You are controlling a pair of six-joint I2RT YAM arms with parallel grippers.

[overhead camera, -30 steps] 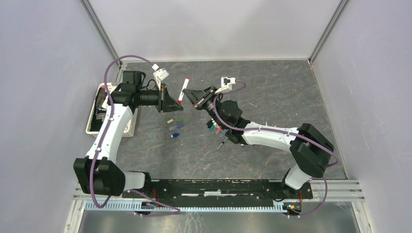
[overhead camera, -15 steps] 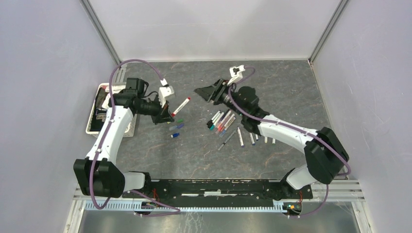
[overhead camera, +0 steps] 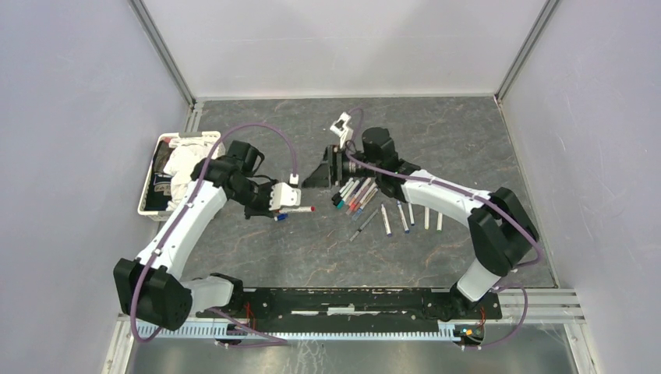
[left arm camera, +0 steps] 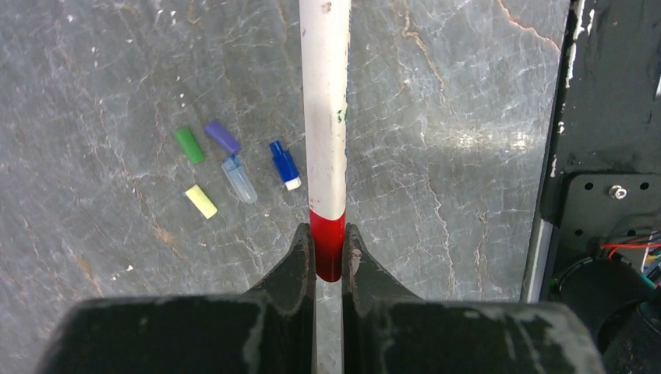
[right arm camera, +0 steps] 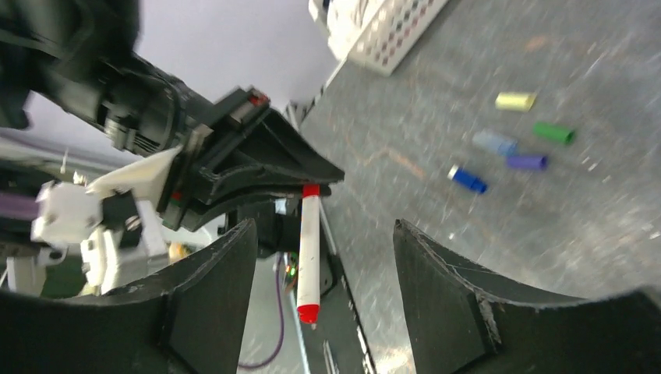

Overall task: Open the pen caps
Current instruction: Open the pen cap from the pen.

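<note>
Within left claw (left arm camera: 328,238), red-ended pen (left arm camera: 325,117), green-flecked barrel.

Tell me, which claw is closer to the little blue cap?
Left. The left gripper hovers just beside the blue cap, clamping a red-ended pen; the right gripper stands open farther off.

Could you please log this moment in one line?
left gripper shut on red pen | right gripper open | five loose caps
</note>
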